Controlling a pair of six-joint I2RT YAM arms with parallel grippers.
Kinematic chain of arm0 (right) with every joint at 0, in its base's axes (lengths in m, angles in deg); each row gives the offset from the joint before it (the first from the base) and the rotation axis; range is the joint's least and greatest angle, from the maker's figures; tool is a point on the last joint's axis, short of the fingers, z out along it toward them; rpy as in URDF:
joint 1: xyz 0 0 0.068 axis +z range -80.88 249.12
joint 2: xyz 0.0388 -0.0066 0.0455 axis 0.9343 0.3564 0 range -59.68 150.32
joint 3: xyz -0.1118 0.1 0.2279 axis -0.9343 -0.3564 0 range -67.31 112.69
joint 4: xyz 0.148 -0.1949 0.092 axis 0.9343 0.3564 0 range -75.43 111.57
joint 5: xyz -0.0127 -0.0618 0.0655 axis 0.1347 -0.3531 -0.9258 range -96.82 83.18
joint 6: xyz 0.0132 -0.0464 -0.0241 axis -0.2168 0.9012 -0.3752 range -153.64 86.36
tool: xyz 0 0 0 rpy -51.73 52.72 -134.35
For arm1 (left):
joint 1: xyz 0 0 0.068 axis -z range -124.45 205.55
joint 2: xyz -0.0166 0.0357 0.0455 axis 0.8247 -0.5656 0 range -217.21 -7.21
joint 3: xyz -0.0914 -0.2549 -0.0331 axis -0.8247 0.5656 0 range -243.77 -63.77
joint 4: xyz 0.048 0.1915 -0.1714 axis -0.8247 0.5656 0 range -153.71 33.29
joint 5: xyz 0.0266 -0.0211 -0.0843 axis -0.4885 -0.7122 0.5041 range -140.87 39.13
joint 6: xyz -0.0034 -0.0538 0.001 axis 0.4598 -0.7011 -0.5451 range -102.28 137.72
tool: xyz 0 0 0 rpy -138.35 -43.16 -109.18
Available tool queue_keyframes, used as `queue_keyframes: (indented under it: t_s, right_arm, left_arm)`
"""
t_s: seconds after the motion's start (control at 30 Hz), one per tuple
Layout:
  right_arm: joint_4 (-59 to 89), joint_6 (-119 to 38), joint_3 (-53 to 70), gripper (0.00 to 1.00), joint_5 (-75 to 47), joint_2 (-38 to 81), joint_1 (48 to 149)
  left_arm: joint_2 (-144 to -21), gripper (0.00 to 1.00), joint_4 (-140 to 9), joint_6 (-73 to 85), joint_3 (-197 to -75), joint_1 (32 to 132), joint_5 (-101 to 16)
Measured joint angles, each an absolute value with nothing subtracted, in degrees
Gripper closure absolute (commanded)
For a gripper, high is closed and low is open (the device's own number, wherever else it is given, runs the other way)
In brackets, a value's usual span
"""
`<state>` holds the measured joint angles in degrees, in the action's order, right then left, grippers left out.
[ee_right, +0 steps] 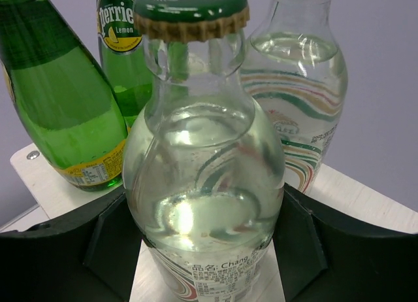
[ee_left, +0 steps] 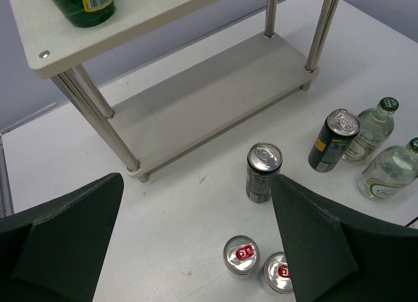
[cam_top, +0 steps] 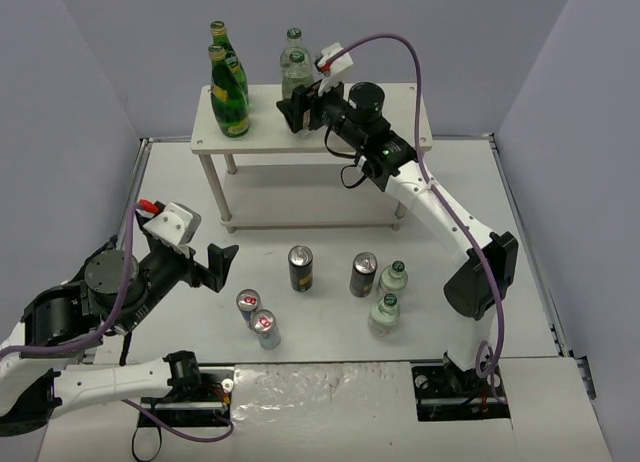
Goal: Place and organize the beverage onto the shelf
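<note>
Room: grey-violet walls on three sides, with a white table between them.
Shelf: the shelf stands at the far side of the table. Two dark-green bottles stand on the left part of its top board.
Right gripper: the right gripper has its fingers spread wide on both sides of a clear bottle.
That bottle: it is upright on the top board, just in front of a second clear bottle.
Left gripper: the left gripper has its fingers spread wide and holds nothing. It hangs over the near left of the table.
On the table: two silver cans, two black cans and two more clear bottles.
Key relation: that bottle is exactly between the right fingers and its long axis is vertical. Its base seems to rest on the board, so I judge the next move is to back away from it.
Nearer arm: the silver cans are just ahead of the left fingers, so the left arm is the nearer one for them.
</note>
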<state>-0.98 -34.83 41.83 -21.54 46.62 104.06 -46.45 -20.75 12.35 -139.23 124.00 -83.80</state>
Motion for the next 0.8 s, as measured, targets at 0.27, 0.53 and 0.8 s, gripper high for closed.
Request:
queue_keyframes:
  t_s: [0.27, 0.53, 0.8]
  right_arm:
    - [-2.86, -35.51, 38.99, 0.25, -14.13, 45.09, 105.94]
    - [-1.33, -36.97, 35.03, 0.0, -12.16, 43.12, 106.0]
    - [1.29, -38.11, 30.77, 0.0, -12.6, 37.31, 105.96]
  left_arm:
    - [-46.47, 0.06, -20.73, 12.35, -139.2, 124.0, -83.64]
    - [-46.65, 0.06, -20.69, 12.33, -139.2, 124.0, -83.67]
    - [-48.59, 0.06, -20.66, 11.5, -139.51, 124.0, -82.99]
